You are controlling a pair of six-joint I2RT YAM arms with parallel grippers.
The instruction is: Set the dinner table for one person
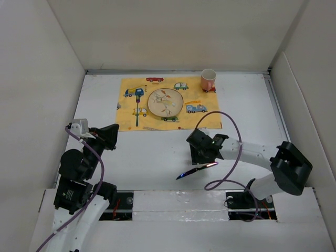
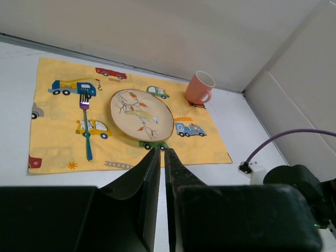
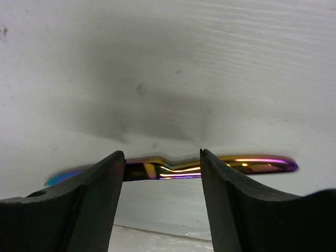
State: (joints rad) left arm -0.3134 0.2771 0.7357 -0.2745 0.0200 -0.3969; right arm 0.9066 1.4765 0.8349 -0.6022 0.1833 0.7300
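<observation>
From above, the right arm bends inward, the right claw (image 1: 198, 159) low over an iridescent knife (image 1: 197, 170) on the white table (image 1: 157, 152) that spans beneath both arms. Left wrist: left claw (image 2: 161, 152) nearly closed, empty. Right wrist: jaws wide, both fingertips over the knife.

Bright, even light is recorded across the dinner table (image 1: 157, 152). A soft grey shadow is cast beside the knife (image 3: 252, 164), on which glare streaks are noted.
</observation>
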